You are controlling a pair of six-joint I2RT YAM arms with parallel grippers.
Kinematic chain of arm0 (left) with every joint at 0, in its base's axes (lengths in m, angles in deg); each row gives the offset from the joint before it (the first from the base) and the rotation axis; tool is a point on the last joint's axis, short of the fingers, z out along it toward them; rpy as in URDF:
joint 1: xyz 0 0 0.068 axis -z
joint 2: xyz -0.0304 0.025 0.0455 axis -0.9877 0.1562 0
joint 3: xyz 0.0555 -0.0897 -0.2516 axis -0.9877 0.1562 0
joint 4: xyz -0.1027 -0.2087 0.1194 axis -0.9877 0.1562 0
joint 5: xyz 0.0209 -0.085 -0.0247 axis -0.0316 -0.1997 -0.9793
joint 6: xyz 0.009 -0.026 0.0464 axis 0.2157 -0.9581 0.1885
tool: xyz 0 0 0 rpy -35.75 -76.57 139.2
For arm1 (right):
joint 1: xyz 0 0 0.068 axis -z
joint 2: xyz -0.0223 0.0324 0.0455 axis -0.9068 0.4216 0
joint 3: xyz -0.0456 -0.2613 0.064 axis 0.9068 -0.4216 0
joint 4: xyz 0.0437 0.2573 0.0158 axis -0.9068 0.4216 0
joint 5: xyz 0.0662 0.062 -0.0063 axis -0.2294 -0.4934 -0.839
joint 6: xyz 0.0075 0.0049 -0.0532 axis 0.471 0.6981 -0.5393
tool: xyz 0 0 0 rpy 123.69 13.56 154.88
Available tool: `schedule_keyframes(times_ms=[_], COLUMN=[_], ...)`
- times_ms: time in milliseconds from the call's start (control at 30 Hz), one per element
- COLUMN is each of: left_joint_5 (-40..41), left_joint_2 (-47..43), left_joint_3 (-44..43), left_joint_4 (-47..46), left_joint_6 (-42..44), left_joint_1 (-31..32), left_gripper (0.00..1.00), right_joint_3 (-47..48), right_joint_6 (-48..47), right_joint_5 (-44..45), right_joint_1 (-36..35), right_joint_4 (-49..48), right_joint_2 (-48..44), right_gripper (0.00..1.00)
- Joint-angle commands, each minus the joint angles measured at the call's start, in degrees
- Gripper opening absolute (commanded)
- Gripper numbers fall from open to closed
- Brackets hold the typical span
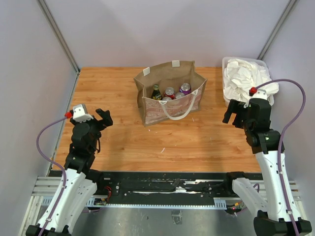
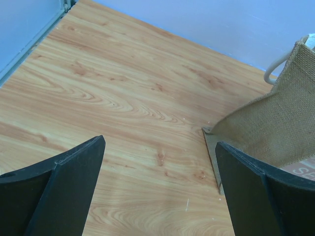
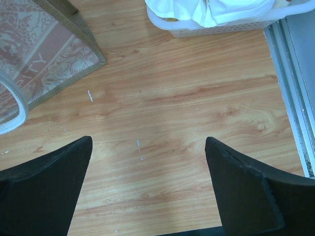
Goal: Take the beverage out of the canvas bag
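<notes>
The tan canvas bag (image 1: 170, 93) stands open at the middle back of the wooden table. Inside it I see a dark bottle (image 1: 156, 92), a red can (image 1: 169, 92) and a purple can (image 1: 185, 88). My left gripper (image 1: 104, 118) is open and empty at the left, well apart from the bag. In the left wrist view the bag's corner (image 2: 275, 123) shows at the right, behind my open gripper (image 2: 160, 145). My right gripper (image 1: 231, 112) is open and empty at the right. In the right wrist view the bag's printed panel (image 3: 34, 54) lies top left of my gripper (image 3: 147, 142).
A clear plastic bin of white cloths (image 1: 244, 81) stands at the back right, also in the right wrist view (image 3: 216, 19). Pale walls close in the table on three sides. A metal rail (image 3: 293, 93) runs along the right table edge.
</notes>
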Motion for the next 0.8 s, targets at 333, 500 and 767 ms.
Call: schedule_keyframes(times_ms=[333, 500, 767], left_joint_5=[0.3, 1.1, -5.0], left_joint_2=[-2.9, -1.7, 5.0], left_joint_3=[1.2, 0.0, -3.4], left_joint_4=[-0.9, -0.6, -1.1], left_joint_6=[-2.5, -4.1, -4.3], left_joint_1=[-0.5, -0.5, -0.5], left_gripper=[1.00, 1.00, 1.00], right_joint_3=[-5.1, -4.8, -6.3], right_joint_6=[-0.2, 0.0, 1.1], right_joint_5=[0.3, 2.1, 1.0], right_joint_1=[0.8, 0.8, 0.8], right_joint_4=[-4.7, -5.5, -11.5], right_joint_2=[-9.5, -10.2, -9.8], right_gripper=[0.98, 0.98, 0.98])
